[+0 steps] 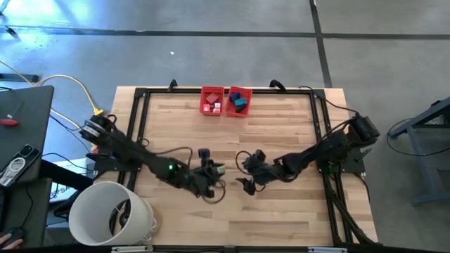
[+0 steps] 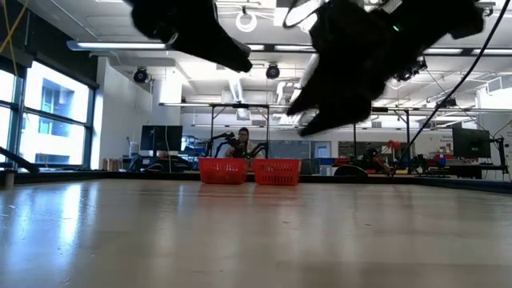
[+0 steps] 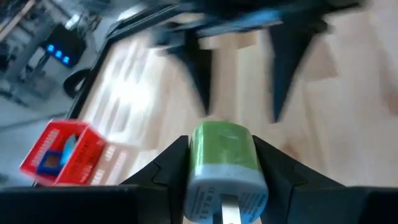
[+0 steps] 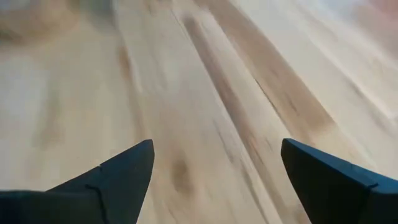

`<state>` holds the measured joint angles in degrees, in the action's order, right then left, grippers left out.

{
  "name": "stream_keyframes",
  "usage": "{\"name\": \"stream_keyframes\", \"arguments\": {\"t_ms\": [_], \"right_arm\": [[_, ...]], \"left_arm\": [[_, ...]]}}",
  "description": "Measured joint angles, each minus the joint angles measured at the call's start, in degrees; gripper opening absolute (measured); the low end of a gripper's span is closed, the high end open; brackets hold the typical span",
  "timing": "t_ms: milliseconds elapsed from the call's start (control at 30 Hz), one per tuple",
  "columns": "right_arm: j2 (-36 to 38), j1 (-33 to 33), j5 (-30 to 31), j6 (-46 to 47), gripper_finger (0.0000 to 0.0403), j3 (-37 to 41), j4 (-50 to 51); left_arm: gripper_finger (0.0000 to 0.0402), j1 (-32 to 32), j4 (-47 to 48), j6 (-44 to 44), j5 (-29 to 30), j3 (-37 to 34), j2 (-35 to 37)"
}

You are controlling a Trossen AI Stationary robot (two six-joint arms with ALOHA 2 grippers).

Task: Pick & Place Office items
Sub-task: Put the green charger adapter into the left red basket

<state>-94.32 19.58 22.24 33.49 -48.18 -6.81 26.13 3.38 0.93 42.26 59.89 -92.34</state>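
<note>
The left gripper [image 3: 221, 165] holds a small green and white piece [image 3: 225, 168] tight between its two dark fingers [image 3: 166, 168]. The piece is green on top and white lower down. From above, the left gripper [image 1: 209, 173] is over the middle of the wooden table [image 1: 281, 126], a little toward the near edge, and the green piece [image 1: 219, 169] shows as a tiny spot at its tip.

The right gripper [image 4: 214, 171] is wide open and holds nothing. Only bare wood shows between its fingers [image 4: 118, 177]. From above, the right gripper [image 1: 247, 184] is just beside the left one, and the two tips point at each other. In the left wrist view its two dark fingers [image 3: 199, 74] hang just past the green piece.

In the low view both arms hang above the table top and do not touch it.

Two red bins [image 1: 224, 101] sit side by side at the far edge of the table. Small pieces lie inside them, red and white ones [image 1: 211, 105] in one bin and blue and teal ones [image 1: 239, 102] in the other. A big white bucket [image 1: 112, 214] stands at the near left corner
</note>
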Motion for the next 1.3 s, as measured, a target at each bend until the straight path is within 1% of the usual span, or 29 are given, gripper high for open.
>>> {"name": "stream_keyframes", "arguments": {"t_ms": [100, 200, 267, 367, 433, 567, 800, 933, 1133, 1300], "right_arm": [[0.4, 1.7, 3.5, 3.4, 0.034, 0.1, 5.6], [0.5, 3.1, 4.9, 6.2, 0.034, 0.0, 9.6], [0.4, 3.7, 6.0, 8.1, 0.034, 0.1, 11.7], [0.4, 4.4, 8.3, 10.1, 0.034, 0.0, 13.6], [0.4, 4.8, 9.4, 10.2, 0.034, 0.0, 13.9], [0.4, 5.3, 9.3, 10.4, 0.034, 0.0, 14.1], [0.4, 5.2, 9.4, 10.0, 0.034, 0.0, 14.3], [0.4, 5.2, 9.8, 9.9, 0.034, 0.0, 14.9], [0.4, 5.2, 12.2, 9.8, 0.034, 0.0, 16.0], [0.4, 5.2, 12.6, 10.0, 0.034, 0.4, 16.0]], "left_arm": [[0.0126, -2.7, 3.1, -1.7, -1.4, 0.7, 2.2], [0.0126, -6.7, 6.6, -3.5, -3.8, 2.3, 3.4], [0.0126, -9.9, 10.4, -4.3, -4.2, 3.8, 3.5], [0.0126, -15.9, 13.6, -5.2, -6.4, 5.3, 3.5], [0.0126, -20.5, 15.6, -8.4, -8.5, 5.8, 3.5], [0.0126, -29.8, 18.3, -14.8, -13.9, 6.0, 3.5], [0.0126, -42.6, 18.0, -16.5, -18.6, 6.0, 3.5], [0.0127, -47.9, 17.9, -17.5, -22.1, 6.0, 2.4], [0.0127, -52.0, 13.1, -18.2, -25.3, 6.1, -1.9], [0.0127, -54.0, 7.8, -18.6, -25.7, 6.0, -6.2]]}}
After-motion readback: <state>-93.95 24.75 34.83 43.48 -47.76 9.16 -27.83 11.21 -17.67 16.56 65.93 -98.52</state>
